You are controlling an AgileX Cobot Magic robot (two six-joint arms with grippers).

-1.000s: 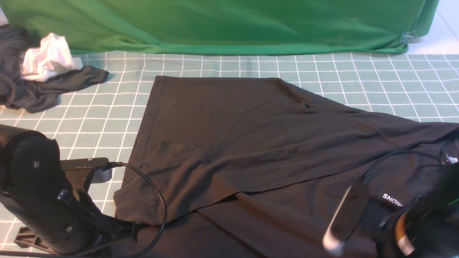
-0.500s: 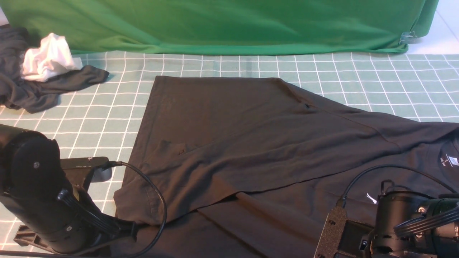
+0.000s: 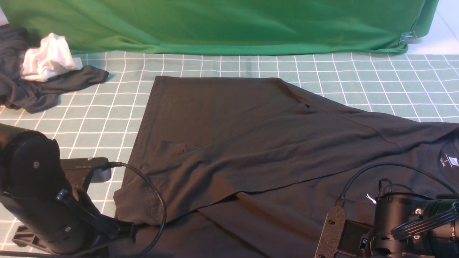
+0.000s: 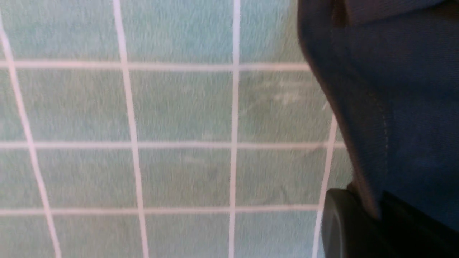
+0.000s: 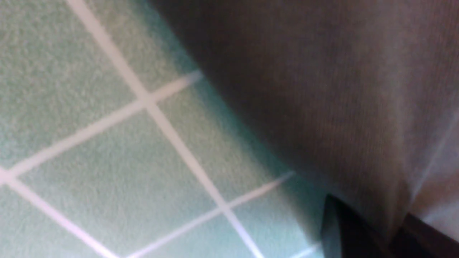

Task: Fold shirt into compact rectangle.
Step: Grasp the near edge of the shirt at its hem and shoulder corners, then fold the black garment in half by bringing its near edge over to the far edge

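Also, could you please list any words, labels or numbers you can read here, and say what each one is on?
No text here is legible.
Neck label on the shirt: white tag, too small to read.
Print inside the collar: tiny white marks, too small to read.
Chest print: only a white sliver shows beside the right arm; no letters visible.

shirt (image 3: 251,136) spread centre; garment heap (image 3: 36,91) far left, cloth (image 3: 48,61) atop it
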